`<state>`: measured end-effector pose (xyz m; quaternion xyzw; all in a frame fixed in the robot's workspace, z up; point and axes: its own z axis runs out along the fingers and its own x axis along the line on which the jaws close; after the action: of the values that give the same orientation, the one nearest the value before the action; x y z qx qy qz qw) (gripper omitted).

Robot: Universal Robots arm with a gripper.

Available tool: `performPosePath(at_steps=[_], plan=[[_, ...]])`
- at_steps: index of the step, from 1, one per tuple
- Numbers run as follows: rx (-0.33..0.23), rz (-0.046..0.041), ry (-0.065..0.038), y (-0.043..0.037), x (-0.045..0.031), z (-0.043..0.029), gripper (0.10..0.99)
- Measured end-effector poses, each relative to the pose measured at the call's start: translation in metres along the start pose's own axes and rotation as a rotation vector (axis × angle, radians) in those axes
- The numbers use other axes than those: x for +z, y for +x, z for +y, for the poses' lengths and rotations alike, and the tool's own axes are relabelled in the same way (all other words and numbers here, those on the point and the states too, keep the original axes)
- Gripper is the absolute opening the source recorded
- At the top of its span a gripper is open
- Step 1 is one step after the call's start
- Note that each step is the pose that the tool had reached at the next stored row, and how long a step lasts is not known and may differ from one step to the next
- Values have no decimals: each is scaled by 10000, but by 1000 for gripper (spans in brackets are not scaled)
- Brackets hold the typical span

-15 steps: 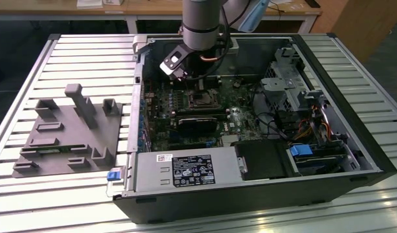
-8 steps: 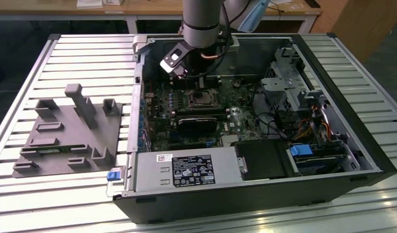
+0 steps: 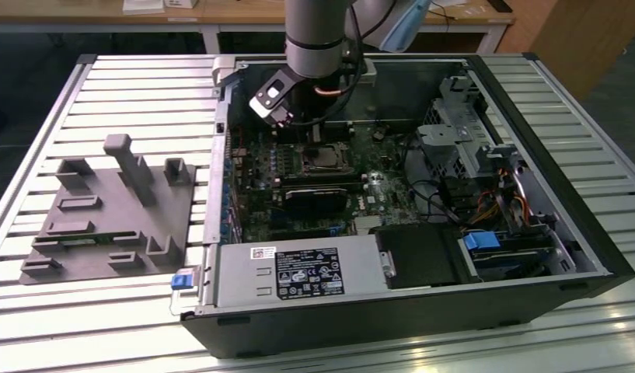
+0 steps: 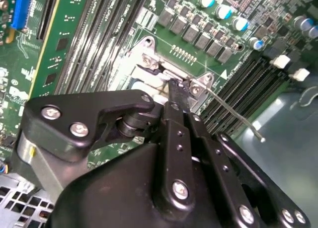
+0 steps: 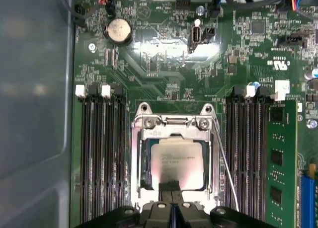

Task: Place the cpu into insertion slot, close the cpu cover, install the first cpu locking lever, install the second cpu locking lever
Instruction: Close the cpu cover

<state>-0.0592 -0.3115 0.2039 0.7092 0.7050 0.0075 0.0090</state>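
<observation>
The cpu (image 5: 177,160), a silver-grey square, lies in the insertion slot (image 5: 144,164) on the green board. The cpu cover (image 5: 173,122), a silvery frame, lies down around it, and the chip shows through its window. A thin wire locking lever (image 5: 226,174) slants up off the board beside the cover; it also shows as a bent rod (image 4: 233,114) in the second wrist view. My gripper (image 5: 172,187) is shut with its black fingertips pressed together over the cover's edge, holding nothing. In the exterior view the gripper (image 3: 280,118) hangs over the socket (image 3: 322,158).
Black memory slots (image 5: 102,153) flank the socket, one side holding a green memory module (image 5: 280,158). The open computer case (image 3: 566,194) rests on a slatted table, with a power supply (image 3: 296,272) at its front. A grey fixture (image 3: 109,210) stands at the exterior view's left.
</observation>
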Motion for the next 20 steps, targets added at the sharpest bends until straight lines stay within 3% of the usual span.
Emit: performPosePath(at_steps=[11,20], plan=[[0,-21,0,0,48,44,122],[-2,-18,-1,0,-23,52,122]])
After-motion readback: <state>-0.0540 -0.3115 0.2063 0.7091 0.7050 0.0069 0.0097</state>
